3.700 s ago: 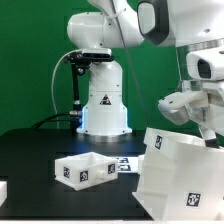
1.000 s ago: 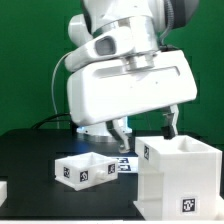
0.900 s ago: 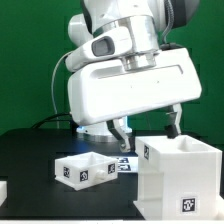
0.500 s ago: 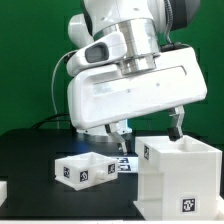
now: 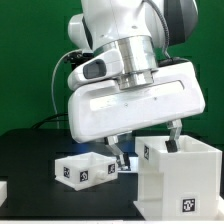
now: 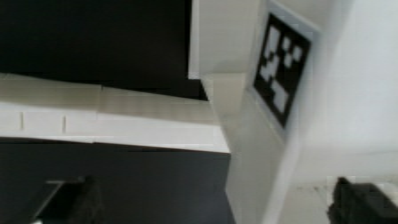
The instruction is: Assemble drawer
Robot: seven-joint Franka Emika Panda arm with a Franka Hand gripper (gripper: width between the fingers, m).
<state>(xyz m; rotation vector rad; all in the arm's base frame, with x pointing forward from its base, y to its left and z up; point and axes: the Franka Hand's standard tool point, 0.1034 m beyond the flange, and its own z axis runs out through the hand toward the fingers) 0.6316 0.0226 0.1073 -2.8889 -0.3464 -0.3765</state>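
Note:
The large white housing (image 5: pixel 182 186) of the drawer stands upright on the black table at the exterior view's right, open side up, with square tags on its walls. My gripper (image 5: pixel 147 144) is open just above its top left corner. One finger (image 5: pixel 119 152) hangs outside the left wall and the other (image 5: pixel 175 137) is over the opening. In the wrist view the housing's tagged wall (image 6: pixel 281 60) runs between the dark fingertips (image 6: pixel 68 200), and my gripper (image 6: pixel 214 205) holds nothing. A small white tray (image 5: pixel 85 170) sits left of the housing.
A second white part (image 5: pixel 3 191) shows at the exterior view's left edge. The marker board (image 5: pixel 128 164) lies between the tray and the housing. The arm's big white body fills the space above the table, in front of a green backdrop.
The housing, tilted 3.7 s ago, now stands upright. Over the last second my gripper has moved down and its open fingers now straddle the housing's top left wall.

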